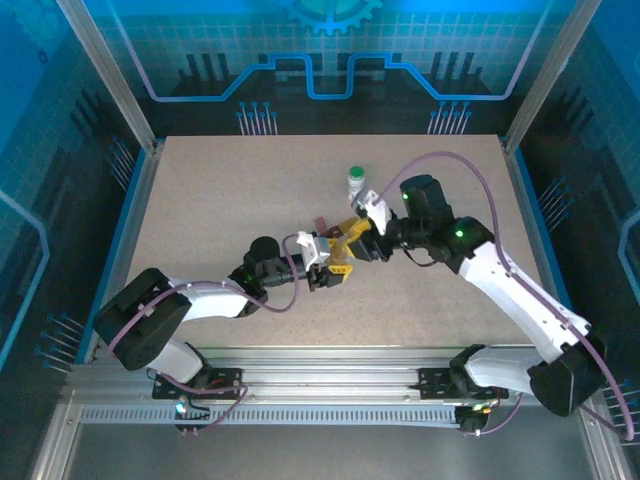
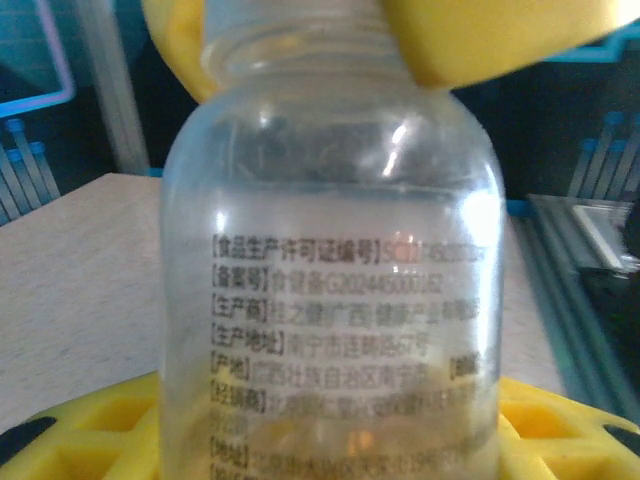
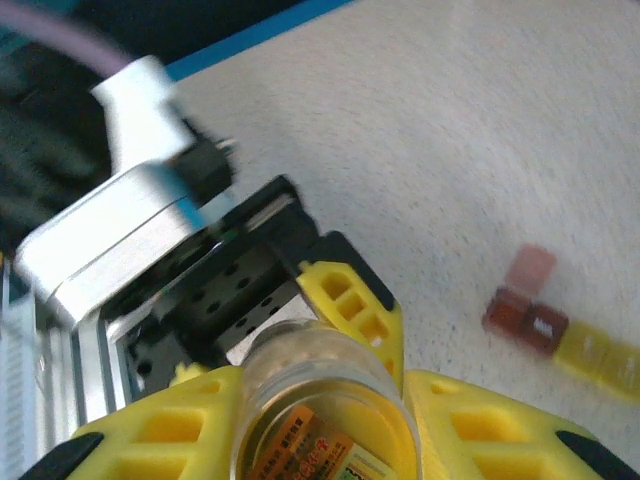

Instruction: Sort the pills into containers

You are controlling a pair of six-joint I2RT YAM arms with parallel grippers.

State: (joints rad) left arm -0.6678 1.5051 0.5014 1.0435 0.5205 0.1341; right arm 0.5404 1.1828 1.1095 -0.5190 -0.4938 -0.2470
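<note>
The clear vial [image 2: 330,250] with printed black text hangs between both arms above the middle of the table. My left gripper [image 2: 330,440] is shut on its lower body, one yellow finger [image 2: 80,430] on each side. My right gripper [image 3: 325,430] is shut on the vial's neck [image 3: 320,370], whose mouth faces that camera. In the top view the two grippers [image 1: 335,265] [image 1: 358,240] meet tip to tip. The pill box, with red-brown and yellow compartments [image 3: 600,360], lies on the table beside the grippers. The white bottle [image 1: 356,181] with a green cap stands upright behind them.
The speckled beige table [image 1: 220,200] has wide bare areas left and right of the arms. Metal posts and blue panels wall in the back and sides. An aluminium rail [image 1: 320,365] runs along the near edge.
</note>
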